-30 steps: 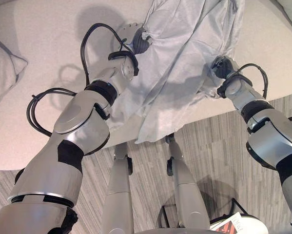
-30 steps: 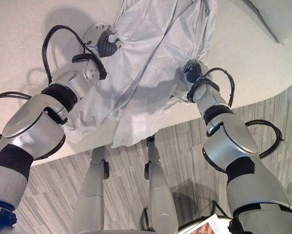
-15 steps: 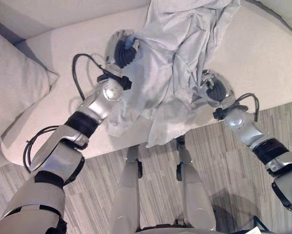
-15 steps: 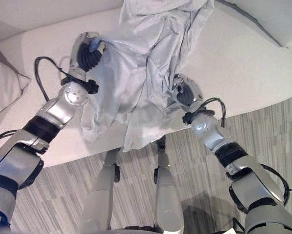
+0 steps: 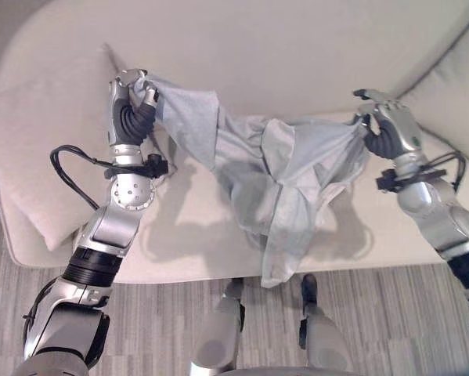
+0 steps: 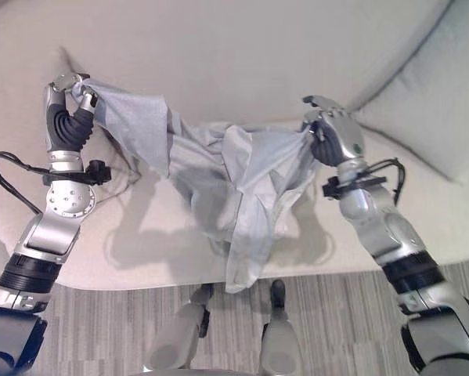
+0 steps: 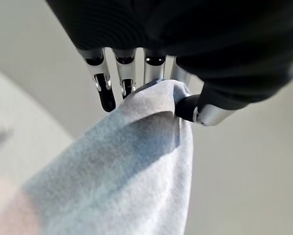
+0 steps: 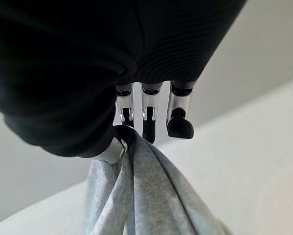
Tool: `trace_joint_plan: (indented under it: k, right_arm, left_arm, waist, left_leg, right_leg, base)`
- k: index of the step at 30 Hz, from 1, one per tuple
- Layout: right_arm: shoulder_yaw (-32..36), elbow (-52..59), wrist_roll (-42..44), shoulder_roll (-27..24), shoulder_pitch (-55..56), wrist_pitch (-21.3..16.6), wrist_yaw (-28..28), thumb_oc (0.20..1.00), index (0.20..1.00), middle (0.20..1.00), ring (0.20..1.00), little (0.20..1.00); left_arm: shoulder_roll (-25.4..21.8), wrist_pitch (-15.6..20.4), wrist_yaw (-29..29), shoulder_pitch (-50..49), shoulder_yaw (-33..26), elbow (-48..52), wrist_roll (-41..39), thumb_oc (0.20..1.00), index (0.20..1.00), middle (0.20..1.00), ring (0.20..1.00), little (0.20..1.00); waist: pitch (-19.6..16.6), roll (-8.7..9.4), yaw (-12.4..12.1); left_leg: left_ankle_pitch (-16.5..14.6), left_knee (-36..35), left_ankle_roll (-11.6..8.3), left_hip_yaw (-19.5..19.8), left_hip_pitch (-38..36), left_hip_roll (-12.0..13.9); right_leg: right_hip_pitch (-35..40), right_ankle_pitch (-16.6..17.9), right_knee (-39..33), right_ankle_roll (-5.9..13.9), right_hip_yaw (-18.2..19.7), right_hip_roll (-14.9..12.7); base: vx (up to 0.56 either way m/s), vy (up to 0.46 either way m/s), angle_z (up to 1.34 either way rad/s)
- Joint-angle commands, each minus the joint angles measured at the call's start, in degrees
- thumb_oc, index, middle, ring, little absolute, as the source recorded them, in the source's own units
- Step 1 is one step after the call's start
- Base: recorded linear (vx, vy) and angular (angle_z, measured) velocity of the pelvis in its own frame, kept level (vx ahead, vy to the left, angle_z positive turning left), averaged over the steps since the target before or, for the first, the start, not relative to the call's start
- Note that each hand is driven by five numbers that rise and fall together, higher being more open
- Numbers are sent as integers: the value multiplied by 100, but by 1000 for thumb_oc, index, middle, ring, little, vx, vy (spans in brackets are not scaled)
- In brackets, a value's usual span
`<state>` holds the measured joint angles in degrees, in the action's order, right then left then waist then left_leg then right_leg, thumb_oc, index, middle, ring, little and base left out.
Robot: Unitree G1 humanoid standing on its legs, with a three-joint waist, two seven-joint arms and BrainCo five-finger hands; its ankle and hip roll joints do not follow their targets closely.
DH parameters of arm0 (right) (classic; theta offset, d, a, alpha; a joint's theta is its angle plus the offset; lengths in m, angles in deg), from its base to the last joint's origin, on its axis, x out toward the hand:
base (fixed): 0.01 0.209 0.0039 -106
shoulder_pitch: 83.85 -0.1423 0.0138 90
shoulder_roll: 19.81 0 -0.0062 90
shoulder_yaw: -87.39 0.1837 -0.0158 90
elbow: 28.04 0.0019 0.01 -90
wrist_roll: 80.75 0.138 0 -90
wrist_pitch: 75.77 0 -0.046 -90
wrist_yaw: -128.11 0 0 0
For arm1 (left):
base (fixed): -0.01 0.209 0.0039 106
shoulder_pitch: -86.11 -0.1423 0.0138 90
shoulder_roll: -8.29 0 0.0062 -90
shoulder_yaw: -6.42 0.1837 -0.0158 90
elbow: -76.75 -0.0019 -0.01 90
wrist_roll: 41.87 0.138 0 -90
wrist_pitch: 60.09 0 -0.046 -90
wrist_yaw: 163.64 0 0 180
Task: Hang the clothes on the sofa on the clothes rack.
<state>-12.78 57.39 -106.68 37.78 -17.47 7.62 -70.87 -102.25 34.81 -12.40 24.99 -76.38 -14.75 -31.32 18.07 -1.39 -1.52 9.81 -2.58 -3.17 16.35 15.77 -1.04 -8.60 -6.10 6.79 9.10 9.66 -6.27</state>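
Left hand (image 5: 132, 106) and right hand (image 5: 391, 125) each pinch the limp, creased pale grey shirt (image 5: 281, 180), stretched above the cream sofa (image 5: 297, 47), cushions (image 5: 38, 149) alongside.

Head pair downward; wrist cameras close

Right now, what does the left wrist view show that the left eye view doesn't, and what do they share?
The left wrist view shows the pinch up close: the left hand has its thumb and fingers closed on a corner of the grey garment.

The left eye view shows the right hand gripping the garment's other end, the cloth sagging between them above the sofa, and a cushion.

Both show the left hand holding the garment.
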Motion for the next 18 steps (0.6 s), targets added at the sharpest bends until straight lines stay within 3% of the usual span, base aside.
trace_joint_plan:
  k: [1, 6, 10, 12, 13, 14, 15, 18]
  right_arm:
    - [396, 346, -192, 8, 454, -216, -21, 200, 200, 200, 200, 200]
    - [978, 664, -214, -86, 923, -262, -24, 200, 200, 200, 200, 200]
    - [1006, 597, -173, -141, 822, -256, -72, 200, 200, 200, 200, 200]
    - [935, 549, -104, -178, 523, -115, -241, 200, 200, 200, 200, 200]
    - [924, 543, -104, -178, 507, -113, -243, 200, 200, 200, 200, 200]
    - [882, 558, -125, -195, 413, -74, -276, 200, 200, 200, 200, 200]
    - [873, 589, -137, -206, 374, -67, -278, 200, 200, 200, 200, 200]
    - [803, 631, -119, -328, 128, -9, -309, 200, 200, 200, 200, 200]
  left_arm:
    - [105, 286, 291, -64, -222, -59, 453, 200, 200, 200, 200, 200]
    - [72, 266, 397, -293, -407, -5, 506, 200, 200, 200, 200, 200]
    - [57, 249, 387, -397, -533, 2, 527, 200, 200, 200, 200, 200]
    - [61, 215, 294, -316, -608, 39, 521, 200, 200, 200, 200, 200]
    - [60, 214, 293, -311, -613, 36, 521, 200, 200, 200, 200, 200]
    - [13, 198, 269, -299, -617, 38, 543, 200, 200, 200, 200, 200]
    - [-37, 191, 257, -321, -643, 22, 566, 200, 200, 200, 200, 200]
    - [-181, 197, 193, -193, -666, -106, 573, 200, 200, 200, 200, 200]
  waist:
    - [-1018, 220, -41]
    - [-1312, 298, -49]
    - [-1443, 338, -119]
    - [-1426, 433, -42]
    - [-1434, 442, -53]
    - [-1446, 468, -63]
    - [-1489, 471, -72]
    - [-1569, 529, -18]
  left_leg:
    - [-421, -178, -133, 79, -603, 103]
    - [-314, -223, -278, 399, -594, 142]
    - [-175, -242, -378, 527, -472, 170]
    - [-293, -109, -344, -877, -231, 408]
    - [-325, -133, -343, -898, -254, 411]
    - [-332, 5, -312, -1253, -311, 540]
    - [-338, 26, -310, -1345, -405, 606]
    - [-430, 182, -327, -1382, -693, 936]
  right_leg:
    - [308, 229, -246, -227, -266, 342]
    - [684, 52, -332, -381, -648, 514]
    - [894, 80, -552, -473, -833, 644]
    - [1001, 114, -640, -477, -1276, 554]
    - [1010, 98, -652, -476, -1252, 550]
    - [1024, 154, -660, -453, -1329, 513]
    - [1049, 197, -677, -432, -1380, 480]
    - [1051, 314, -656, -337, -1545, 246]
  base:
    - [-36, -311, 130]
    - [-88, -181, 99]
    - [-170, -72, 59]
    - [-224, 83, 32]
    - [-82, 79, 99]
    - [-48, 71, 115]
    - [-111, 140, 88]
    - [-52, 204, 31]
